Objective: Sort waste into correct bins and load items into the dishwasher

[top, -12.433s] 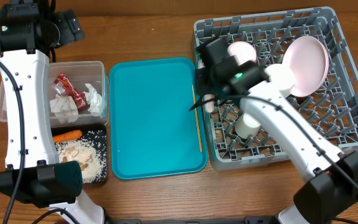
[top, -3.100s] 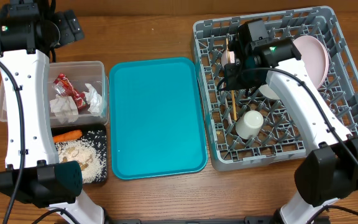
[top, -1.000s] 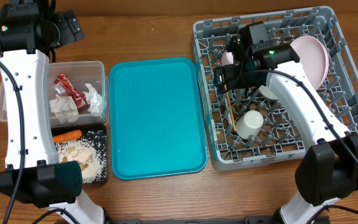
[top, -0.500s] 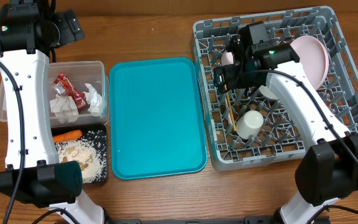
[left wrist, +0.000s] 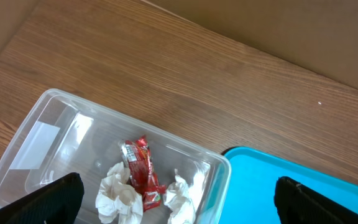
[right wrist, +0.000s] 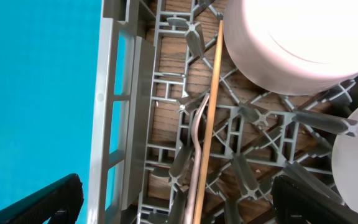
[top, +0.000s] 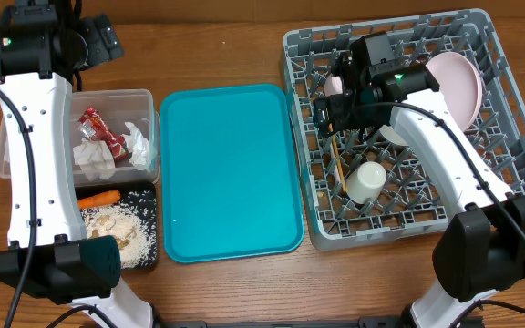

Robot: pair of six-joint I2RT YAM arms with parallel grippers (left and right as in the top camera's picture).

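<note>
The grey dishwasher rack (top: 509, 173) holds a pink plate (top: 456, 84), a bowl (top: 335, 84), a small cup (top: 369, 182) and the thin wooden stick (top: 338, 162). My right gripper (top: 334, 117) hangs open over the rack's left part. In the right wrist view the stick (right wrist: 211, 112) and a pale fork handle (right wrist: 195, 146) lie free on the grid between the open fingers (right wrist: 39, 202). My left gripper (top: 108, 44) is open above the clear tub (left wrist: 36, 134). That tub holds the red wrapper (left wrist: 143, 174) and napkins (left wrist: 120, 196).
A flat teal tray (top: 231, 173) lies between the bins and the rack. The black tray (top: 153, 196) at the front left holds a carrot (top: 98, 197) and crumbs (top: 117, 232). The rack's lattice wall (right wrist: 114, 124) borders the teal tray.
Earlier my right gripper carried the stick from the teal tray's edge into the rack and let it go there. Over the last second nothing has moved.
</note>
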